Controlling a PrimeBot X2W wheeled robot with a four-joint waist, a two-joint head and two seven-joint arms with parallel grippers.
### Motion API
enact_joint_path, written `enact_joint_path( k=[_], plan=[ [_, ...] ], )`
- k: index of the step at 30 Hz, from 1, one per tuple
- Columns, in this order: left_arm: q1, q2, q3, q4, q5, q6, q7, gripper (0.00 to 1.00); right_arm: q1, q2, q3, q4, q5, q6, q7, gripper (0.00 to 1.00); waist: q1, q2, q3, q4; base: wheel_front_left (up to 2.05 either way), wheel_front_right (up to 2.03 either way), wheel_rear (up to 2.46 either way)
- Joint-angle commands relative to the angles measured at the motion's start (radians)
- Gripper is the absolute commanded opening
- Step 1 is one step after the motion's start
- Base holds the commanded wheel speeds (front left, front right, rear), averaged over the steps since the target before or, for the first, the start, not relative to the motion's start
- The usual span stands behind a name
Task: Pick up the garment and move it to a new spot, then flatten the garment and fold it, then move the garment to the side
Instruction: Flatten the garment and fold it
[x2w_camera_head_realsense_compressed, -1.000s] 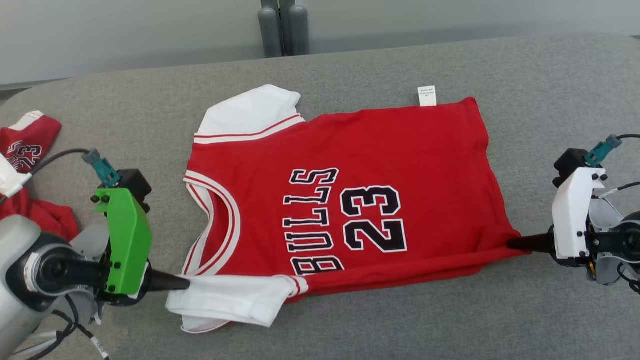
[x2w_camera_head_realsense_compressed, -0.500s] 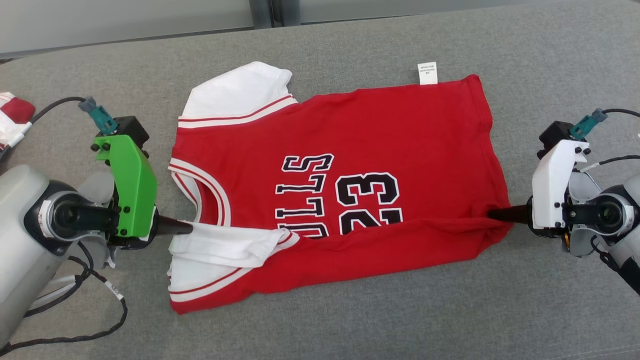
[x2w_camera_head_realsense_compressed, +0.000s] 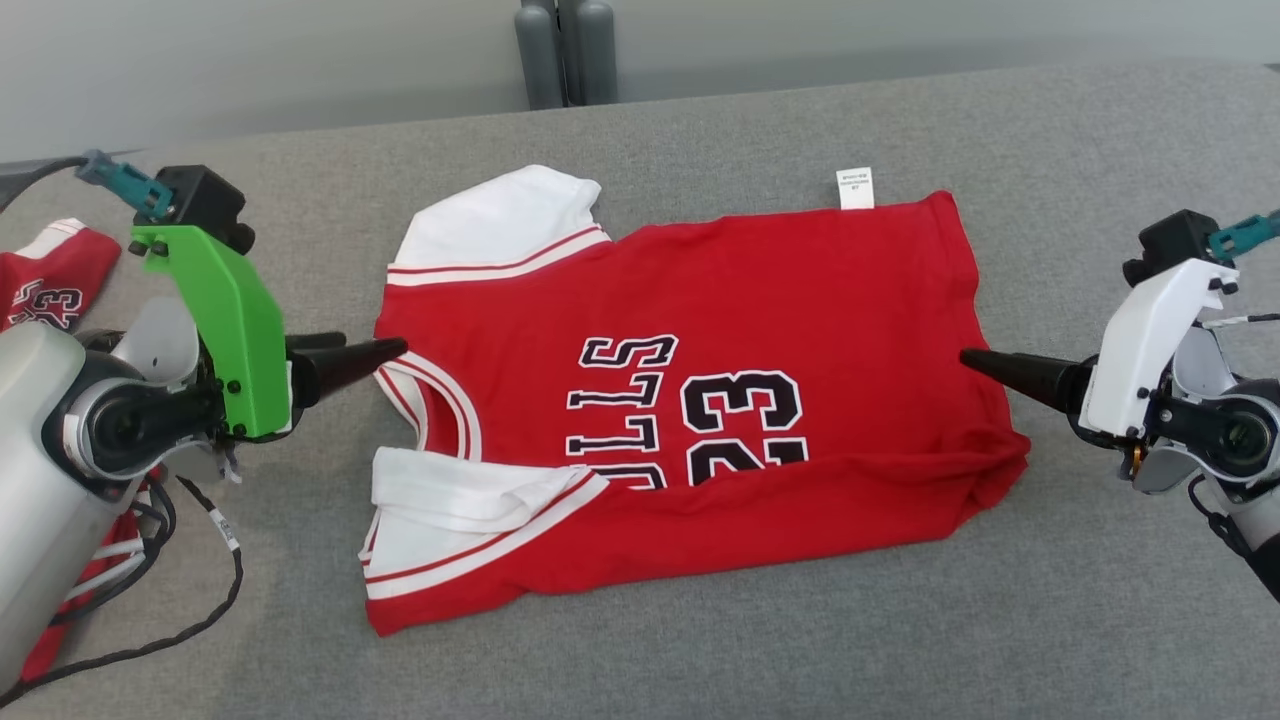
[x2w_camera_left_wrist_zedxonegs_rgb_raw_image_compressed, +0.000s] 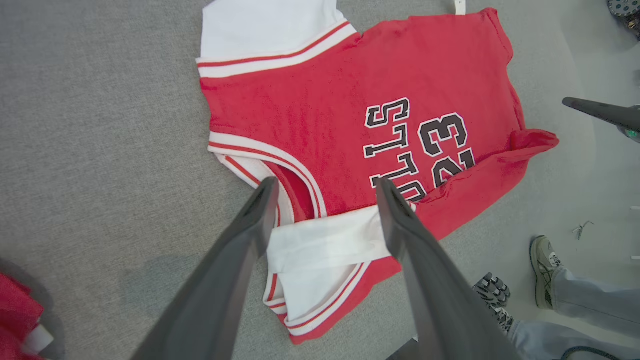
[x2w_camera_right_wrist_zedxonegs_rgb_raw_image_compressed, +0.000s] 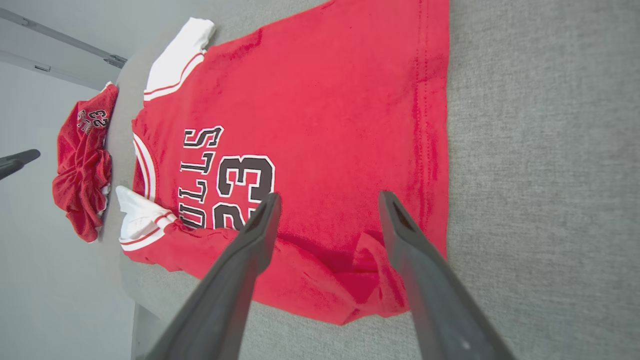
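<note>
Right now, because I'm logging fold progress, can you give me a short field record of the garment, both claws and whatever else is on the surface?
garment: red jersey, spread on grey padded surface
fold: near long edge turned over onto the front, covering part of the lettering
near sleeve: white, lying folded on top
left claw: open, over the collar end, holding nothing
right claw: open, over the hem end, holding nothing
other: second red garment, crumpled at the robot's left

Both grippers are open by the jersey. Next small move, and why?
Probably send left gripper to the far sleeve and right gripper to the far hem corner: the jersey has its near edge already folded over, its far half flat.
</note>
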Motion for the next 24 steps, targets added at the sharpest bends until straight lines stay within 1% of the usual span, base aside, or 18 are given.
enact_joint_path(
  k=[1, 3, 5, 8, 11, 12, 15, 17, 18, 19, 20, 21, 22, 24],
  plan=[
    [0.034, 0.012, 0.016, -0.011, 0.028, -0.010, -0.066, 1.00, 0.042, -0.004, -0.022, -0.037, -0.001, 0.000, -0.047, 1.00, 0.0000, 0.0000, -0.036, 0.012, 0.00, 0.00, 0.00],
    [0.066, 0.023, 0.029, -0.034, 0.066, -0.016, -0.161, 1.00, 0.087, -0.009, -0.059, -0.098, -0.021, 0.000, -0.132, 1.00, 0.0000, 0.0000, -0.052, 0.019, 0.00, 0.00, 0.00],
    [0.101, 0.033, 0.042, -0.065, 0.107, -0.015, -0.263, 1.00, 0.133, -0.011, -0.107, -0.159, -0.062, 0.000, -0.262, 1.00, 0.0000, 0.0000, -0.067, 0.027, 0.00, 0.00, 0.00],
    [0.160, 0.050, 0.065, -0.120, 0.180, 0.032, -0.427, 1.00, 0.227, 0.012, -0.168, -0.232, -0.111, 0.000, -0.428, 1.00, 0.0000, 0.0000, -0.084, 0.036, 0.00, 0.00, 0.00],
    [0.233, 0.066, 0.100, -0.196, 0.250, 0.096, -0.602, 1.00, 0.313, 0.036, -0.253, -0.291, -0.180, 0.000, -0.595, 1.00, 0.0000, 0.0000, -0.101, 0.042, 0.00, 0.00, 0.00],
    [0.259, 0.075, 0.114, -0.217, 0.276, 0.125, -0.665, 1.00, 0.347, 0.054, -0.284, -0.302, -0.206, 0.000, -0.648, 1.00, 0.0000, 0.0000, -0.108, 0.044, 0.00, 0.00, 0.00],
    [0.332, 0.088, 0.144, -0.261, 0.333, 0.211, -0.812, 1.00, 0.425, 0.107, -0.346, -0.331, -0.285, 0.000, -0.750, 1.00, 0.0000, 0.0000, -0.113, 0.047, 0.00, 0.00, 0.00],
    [0.381, 0.107, 0.157, -0.286, 0.393, 0.281, -0.903, 1.00, 0.468, 0.149, -0.378, -0.354, -0.335, 0.000, -0.801, 1.00, 0.0000, 0.0000, -0.114, 0.044, 0.00, 0.00, 0.00],
    [0.411, 0.106, 0.171, -0.301, 0.394, 0.313, -0.936, 1.00, 0.490, 0.172, -0.395, -0.362, -0.358, 0.000, -0.827, 1.00, 0.0000, 0.0000, -0.114, 0.042, 0.00, 0.00, 0.00],
    [0.437, 0.097, 0.191, -0.316, 0.394, 0.335, -0.958, 1.00, 0.510, 0.184, -0.407, -0.363, -0.394, 0.000, -0.848, 1.00, 0.0000, 0.0000, -0.113, 0.039, 0.00, 0.00, 0.00],
    [0.465, 0.100, 0.213, -0.329, 0.424, 0.362, -0.973, 1.00, 0.531, 0.202, -0.415, -0.363, -0.420, 0.000, -0.872, 1.00, 0.0000, 0.0000, -0.113, 0.036, 0.00, 0.00, 0.00],
    [0.494, 0.095, 0.232, -0.343, 0.438, 0.376, -0.981, 1.00, 0.547, 0.224, -0.420, -0.360, -0.430, 0.000, -0.887, 1.00, 0.0000, 0.0000, -0.113, 0.035, 0.00, 0.00, 0.00],
    [0.529, 0.074, 0.272, -0.363, 0.448, 0.393, -0.986, 1.00, 0.567, 0.232, -0.425, -0.354, -0.466, 0.001, -0.903, 1.00, 0.0000, 0.0000, -0.111, 0.033, 0.00, 0.00, 0.00],
    [0.588, 0.035, 0.365, -0.406, 0.524, 0.415, -0.987, 1.00, 0.595, 0.259, -0.436, -0.340, -0.484, 0.001, -0.924, 1.00, 0.0000, 0.0000, -0.106, 0.033, 0.00, 0.00, 0.00]
  ],
)
